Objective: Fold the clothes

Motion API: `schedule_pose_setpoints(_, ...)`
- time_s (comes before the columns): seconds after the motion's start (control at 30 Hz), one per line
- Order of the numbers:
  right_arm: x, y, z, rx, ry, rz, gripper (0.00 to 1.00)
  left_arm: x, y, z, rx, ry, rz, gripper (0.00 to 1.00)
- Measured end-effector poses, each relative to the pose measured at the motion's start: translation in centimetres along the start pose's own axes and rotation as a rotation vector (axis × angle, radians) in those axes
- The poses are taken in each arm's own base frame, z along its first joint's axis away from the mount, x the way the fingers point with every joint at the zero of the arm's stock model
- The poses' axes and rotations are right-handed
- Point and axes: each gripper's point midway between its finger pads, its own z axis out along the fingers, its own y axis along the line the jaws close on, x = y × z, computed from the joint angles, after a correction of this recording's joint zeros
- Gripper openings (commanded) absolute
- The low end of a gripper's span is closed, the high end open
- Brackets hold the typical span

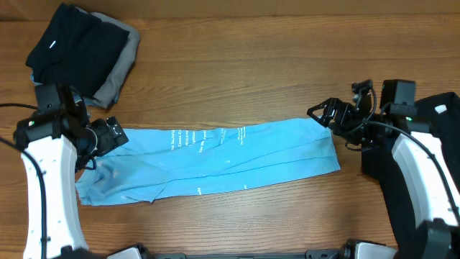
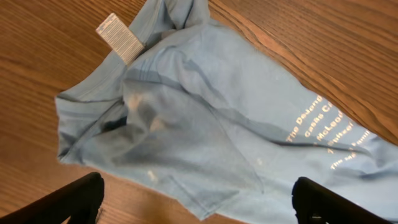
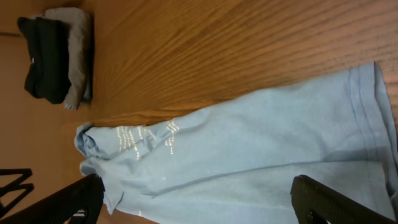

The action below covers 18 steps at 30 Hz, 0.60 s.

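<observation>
The clothes here are chiefly a light blue T-shirt (image 1: 215,158) lying folded lengthwise as a long band across the table, its pale lettering (image 1: 188,140) facing up. My left gripper (image 1: 111,137) hovers open over the shirt's left end, where the white neck label (image 2: 119,38) shows in the left wrist view; its fingers (image 2: 74,199) stand wide apart with nothing between them. Over the shirt's right end, my right gripper (image 1: 325,115) is also open, and its fingers (image 3: 336,202) have nothing between them. A black garment (image 1: 72,39) lies folded at the back left.
The black garment sits on a folded grey one (image 1: 118,72) as a stack in the table's back left corner, also seen as the stack (image 3: 56,56) in the right wrist view. Bare wooden table (image 1: 251,65) stretches behind the shirt.
</observation>
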Motion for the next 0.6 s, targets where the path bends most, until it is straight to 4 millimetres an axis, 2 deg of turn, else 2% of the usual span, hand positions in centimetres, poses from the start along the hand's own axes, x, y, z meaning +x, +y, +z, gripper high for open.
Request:
schedule_pose_setpoints(0.1,0.1,-0.7,-0.2,0.047,-0.006,-0.012,0.89,0.3,0.0,-0.5,0.005,-0.007,0.001,1.00)
schedule_pose_setpoints(0.17,0.0,-2.5,-0.3,0.149,-0.018,-0.008,1.00,0.3,-0.1,-0.5,0.007,-0.003,0.001,1.00)
schedule_pose_setpoints(0.27,-0.5,-5.0,-0.9,0.300,-0.046,-0.010,1.00,0.3,-0.1,-0.5,0.010,-0.002,0.001,1.00)
schedule_pose_setpoints(0.4,-1.2,-7.4,-1.7,0.436,-0.080,-0.011,1.00,0.4,-0.4,-0.5,0.026,0.002,0.001,1.00)
schedule_pose_setpoints(0.5,-0.9,-9.1,-1.2,0.492,-0.054,0.009,1.00,0.5,-0.6,-0.5,0.037,0.005,0.001,1.00)
schedule_pose_setpoints(0.6,0.4,-11.2,0.3,0.529,0.019,0.048,0.98,0.5,-0.6,-0.5,0.040,0.006,0.001,1.00)
